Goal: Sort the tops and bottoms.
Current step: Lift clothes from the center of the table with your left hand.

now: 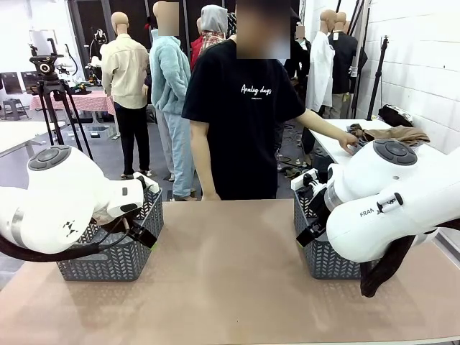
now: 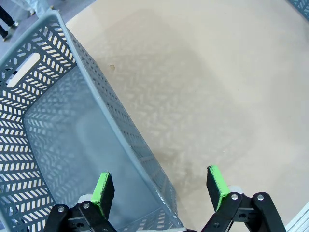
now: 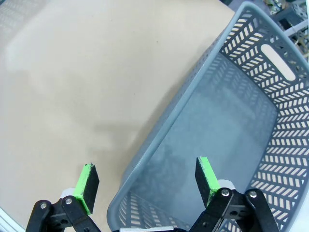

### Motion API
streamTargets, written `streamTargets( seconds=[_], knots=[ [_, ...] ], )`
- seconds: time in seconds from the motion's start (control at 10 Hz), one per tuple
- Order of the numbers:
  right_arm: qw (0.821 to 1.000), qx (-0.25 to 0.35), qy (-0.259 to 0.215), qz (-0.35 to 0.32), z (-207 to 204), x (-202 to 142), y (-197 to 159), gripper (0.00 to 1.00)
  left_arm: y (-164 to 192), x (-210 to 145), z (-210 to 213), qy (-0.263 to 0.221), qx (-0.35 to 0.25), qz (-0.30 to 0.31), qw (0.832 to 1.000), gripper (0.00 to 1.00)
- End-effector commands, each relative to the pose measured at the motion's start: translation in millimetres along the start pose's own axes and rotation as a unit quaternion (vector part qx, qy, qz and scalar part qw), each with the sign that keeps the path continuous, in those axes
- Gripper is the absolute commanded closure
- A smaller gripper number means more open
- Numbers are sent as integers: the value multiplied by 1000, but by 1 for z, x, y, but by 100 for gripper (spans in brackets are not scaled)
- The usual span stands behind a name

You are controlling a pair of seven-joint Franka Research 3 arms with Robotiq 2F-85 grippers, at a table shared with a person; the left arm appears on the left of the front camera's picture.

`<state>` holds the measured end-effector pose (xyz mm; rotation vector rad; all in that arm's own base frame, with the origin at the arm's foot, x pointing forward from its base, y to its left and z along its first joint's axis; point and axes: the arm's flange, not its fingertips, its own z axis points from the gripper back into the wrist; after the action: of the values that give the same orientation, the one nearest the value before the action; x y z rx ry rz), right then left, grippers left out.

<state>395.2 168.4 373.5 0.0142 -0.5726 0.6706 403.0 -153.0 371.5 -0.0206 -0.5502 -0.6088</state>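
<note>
A tan-beige top (image 1: 394, 135) lies on a white side table at the far right, with the person's hand (image 1: 350, 146) resting on it. Blue-grey cloth, likely the bottoms, shows by the hand. My left gripper (image 2: 161, 186) is open and straddles the right wall of the left grey basket (image 2: 120, 121): one green pad hangs over the basket's inside, the other over the table. My right gripper (image 3: 147, 176) is open too and straddles the wall of the right grey basket (image 3: 193, 96) in the same way. Both baskets hold nothing.
The brown table (image 1: 230, 280) stretches between the left basket (image 1: 108, 262) and the right basket (image 1: 327, 262). A person in a black T-shirt (image 1: 241, 115) stands at its far edge. A dark bundle (image 1: 394, 115) lies on the side table.
</note>
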Motion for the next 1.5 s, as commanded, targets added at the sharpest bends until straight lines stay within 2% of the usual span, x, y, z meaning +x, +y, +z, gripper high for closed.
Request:
streamTargets(
  seconds=[0.0,1.4],
  knots=[
    [1000,0,0,-1,0,0,0,0,2,0,0,0,0,2,1000,0],
    [1000,9,-9,-1,6,-2,2,0,0,0,0,0,0,0,1000,0]
  ],
)
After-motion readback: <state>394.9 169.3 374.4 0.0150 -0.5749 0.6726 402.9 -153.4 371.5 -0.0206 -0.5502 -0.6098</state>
